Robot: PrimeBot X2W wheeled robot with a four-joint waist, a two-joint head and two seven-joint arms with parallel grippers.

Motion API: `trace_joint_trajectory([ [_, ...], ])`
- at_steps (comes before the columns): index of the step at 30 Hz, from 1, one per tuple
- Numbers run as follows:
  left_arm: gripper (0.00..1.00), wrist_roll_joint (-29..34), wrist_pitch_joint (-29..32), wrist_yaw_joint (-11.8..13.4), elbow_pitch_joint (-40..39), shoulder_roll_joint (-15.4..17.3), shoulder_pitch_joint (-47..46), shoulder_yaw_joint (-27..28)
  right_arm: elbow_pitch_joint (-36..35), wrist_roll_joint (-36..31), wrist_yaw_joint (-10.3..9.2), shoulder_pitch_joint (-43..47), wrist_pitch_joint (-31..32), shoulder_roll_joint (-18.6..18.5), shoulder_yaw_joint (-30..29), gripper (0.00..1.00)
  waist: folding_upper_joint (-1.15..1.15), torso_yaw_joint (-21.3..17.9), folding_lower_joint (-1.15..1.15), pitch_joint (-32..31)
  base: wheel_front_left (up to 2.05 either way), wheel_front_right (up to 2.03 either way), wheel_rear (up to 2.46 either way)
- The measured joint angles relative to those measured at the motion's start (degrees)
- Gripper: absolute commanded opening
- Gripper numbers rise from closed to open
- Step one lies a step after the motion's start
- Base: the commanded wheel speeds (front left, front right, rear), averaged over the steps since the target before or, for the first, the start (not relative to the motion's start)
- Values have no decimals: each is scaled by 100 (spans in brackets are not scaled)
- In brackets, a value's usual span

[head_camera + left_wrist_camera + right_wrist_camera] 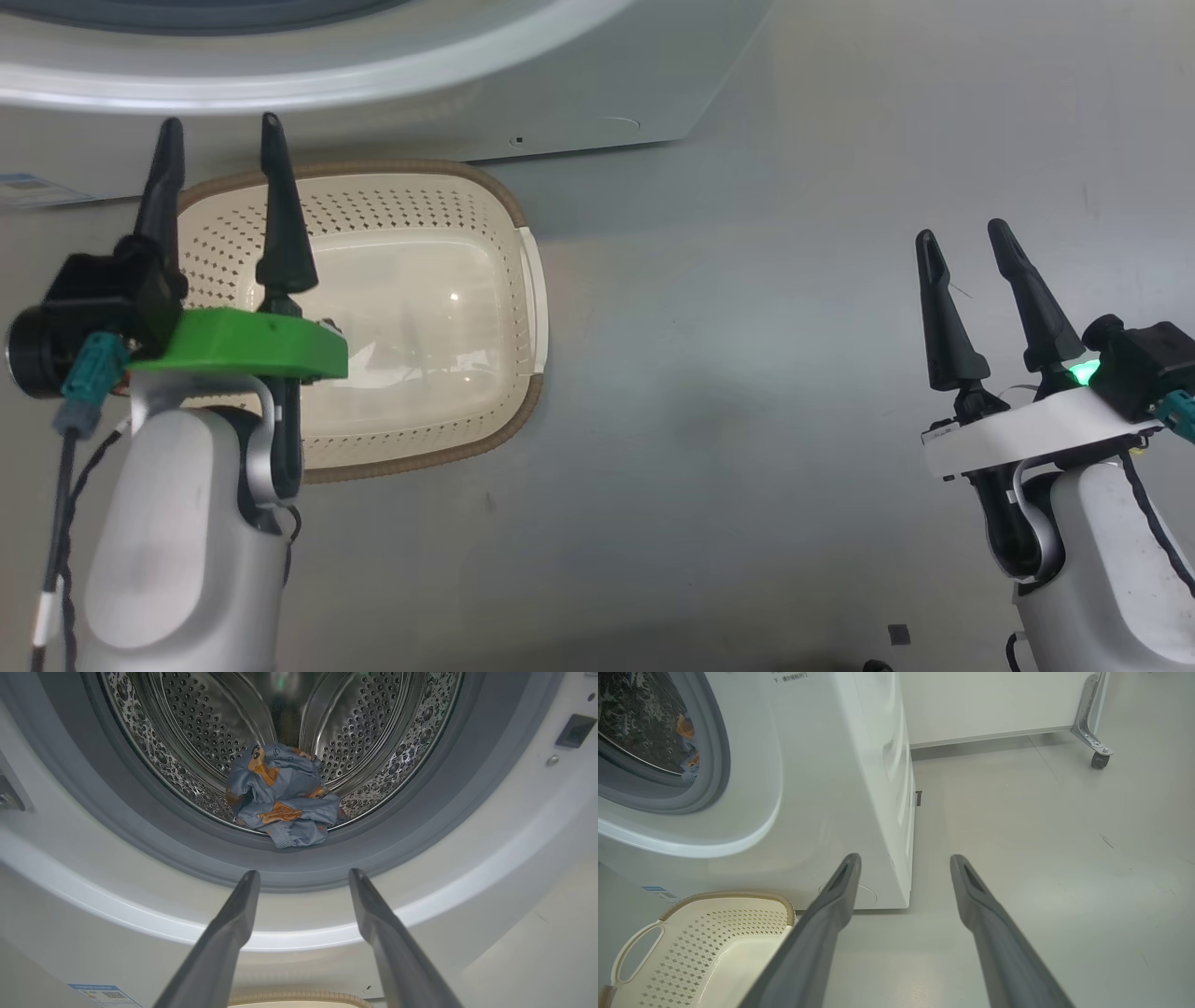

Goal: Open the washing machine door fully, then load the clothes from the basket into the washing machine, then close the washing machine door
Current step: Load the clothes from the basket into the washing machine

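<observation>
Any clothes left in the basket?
No, the basket is bare down to its cream floor; the clothes lie inside the washing machine.

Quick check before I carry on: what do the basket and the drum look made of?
Basket: looks like moulded cream plastic, with a glossy floor, neat punched holes in the walls and a brown woven-look rim, possibly plastic too. Drum: seems to be polished steel, mirror-bright and perforated.
</observation>
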Motion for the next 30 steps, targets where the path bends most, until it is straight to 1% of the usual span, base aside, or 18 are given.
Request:
trace_joint_trajectory([
  [8, 100, 31, 398, 0, 435, 174, -786, 122, 52, 11, 0, -121, 0, 100, 79, 100, 0, -207, 0, 73, 0, 0, 0],
  [13, 100, 30, 679, 0, 808, 210, -1193, 234, 74, 18, 0, -126, 0, 132, 110, 100, 0, -341, 0, 98, 0, 0, 0],
  [21, 100, 33, 1029, 0, 1523, 374, -1768, 313, 129, 34, 0, -166, 0, 197, 193, 100, 0, -549, 0, 124, 0, 0, 0],
  [26, 100, 56, 1212, 0, 1995, 419, -2061, 376, 188, 68, 0, -203, 0, 240, 270, 100, 0, -683, 0, 113, 0, 0, 0],
  [30, 100, 126, 1380, 0, 2327, 536, -2326, 386, 218, 74, 0, -209, 0, 285, 332, 100, 0, -796, 0, 96, 0, 0, 0],
])
